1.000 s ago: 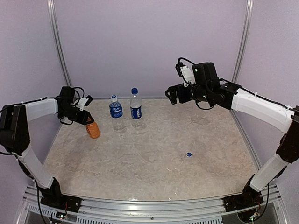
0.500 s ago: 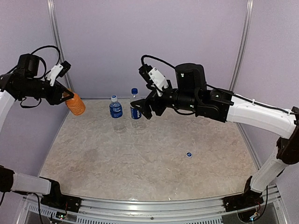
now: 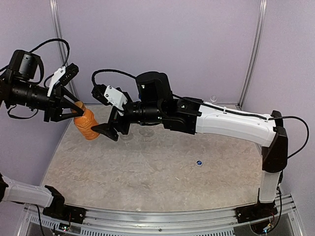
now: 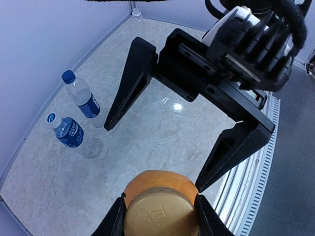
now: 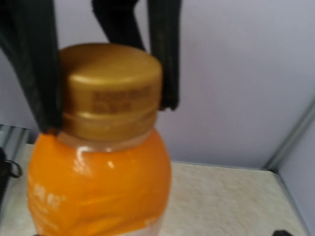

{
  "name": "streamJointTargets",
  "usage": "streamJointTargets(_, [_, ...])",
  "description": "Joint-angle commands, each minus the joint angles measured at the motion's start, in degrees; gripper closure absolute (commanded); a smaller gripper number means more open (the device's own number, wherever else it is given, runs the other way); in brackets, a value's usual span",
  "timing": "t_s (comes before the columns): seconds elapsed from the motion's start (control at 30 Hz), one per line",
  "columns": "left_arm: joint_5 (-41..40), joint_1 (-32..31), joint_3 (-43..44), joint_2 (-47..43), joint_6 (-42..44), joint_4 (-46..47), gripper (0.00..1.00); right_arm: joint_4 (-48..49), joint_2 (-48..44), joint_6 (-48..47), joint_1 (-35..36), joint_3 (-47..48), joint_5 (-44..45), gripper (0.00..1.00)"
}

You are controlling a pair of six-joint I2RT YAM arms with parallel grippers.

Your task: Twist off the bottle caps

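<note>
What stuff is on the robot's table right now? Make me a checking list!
Surface: marbled beige table.
Job's things: orange bottle held in the air, brown cap on; two blue-labelled bottles standing, capped; small clear bottle in the back corner; loose blue cap lying on the table.
Clutter: nothing seen.
Grippers: left gripper shut on the orange bottle; right gripper open, fingers close to the bottle's body.
Cables: black cables loop over both wrists.
Surroundings: pale purple walls, metal posts.
</note>
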Motion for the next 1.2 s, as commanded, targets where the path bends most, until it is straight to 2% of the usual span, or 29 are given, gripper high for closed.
streamJointTargets(0.0, [2.37, -1.28, 1.74, 0.32, -1.44, -9.86, 1.0, 1.86, 1.36, 1.89, 0.05, -1.76, -7.62, 0.01])
streamJointTargets(0.2, [2.41, -1.48, 2.7, 0.34, -1.63, -8.96, 1.0, 4.85, 2.96, 3.1, 0.08, -2.45, -9.83, 0.04])
streamJointTargets(0.27, [2.56, -1.48, 3.24, 0.24, -1.62, -8.9, 1.0, 5.77, 3.35, 3.64, 0.07, -2.52, -9.97, 0.08])
streamJointTargets(0.33, [3.06, -1.48, 3.46, 0.24, -1.84, -8.86, 1.0, 6.23, 3.53, 3.99, 0.04, -2.64, -10.24, 0.16])
streamJointTargets(0.47, [3.37, -1.48, 3.36, 0.09, -2.17, -8.73, 1.0, 7.03, 3.41, 4.97, 0.02, -2.95, -11.15, 0.4])
streamJointTargets(0.53, [3.47, -1.48, 3.11, 0.07, -2.3, -8.66, 1.0, 8.83, 2.73, 5.73, -0.04, -3.87, -10.82, 0.47])
streamJointTargets(0.57, [3.53, -1.48, 3.02, 0.0, -2.66, -8.39, 0.96, 9.85, 2.22, 6.1, -0.02, -4.73, -10.53, 0.48])
streamJointTargets(0.6, [3.42, -1.44, 2.85, -0.18, -3.27, -7.87, 0.75, 11.2, 1.69, 6.49, -0.04, -5.71, -10.06, 0.5])
streamJointTargets(0.63, [3.11, -1.4, 2.61, -0.39, -4.03, -6.89, 0.38, 12.76, 1.2, 7.04, 0.03, -6.72, -9.35, 0.52])
streamJointTargets(0.67, [2.58, -1.39, 2.23, -0.79, -5.05, -5.67, 0.14, 14.45, 0.66, 7.78, 0.01, -7.78, -8.68, 0.55])
streamJointTargets(0.7, [2.27, -1.39, 1.8, -1.27, -5.57, -4.52, 0.04, 16.41, 0.11, 8.53, -0.02, -8.77, -7.89, 0.58])
streamJointTargets(0.77, [1.62, -1.39, -0.19, -2.9, -7.38, -1.42, 0.01, 20.86, -0.66, 10.6, 0.0, -10.81, -6.28, 0.6])
streamJointTargets(0.97, [-1.7, -1.26, -10.94, -10.1, -16.0, 9.75, 0.01, 36.72, -2.0, 14.93, 1.46, -17.06, 0.4, 0.59])
streamJointTargets(1.07, [-3.89, -1.06, -13.57, -8.91, -22.02, 13.42, 0.01, 40.2, -1.36, 13.88, 2.79, -17.67, 2.43, 0.59])
streamJointTargets(1.17, [-0.87, -1.13, -15.05, -8.6, -23.7, 17.13, 0.01, 41.12, -0.67, 13.92, 3.26, -17.45, 3.16, 0.59])
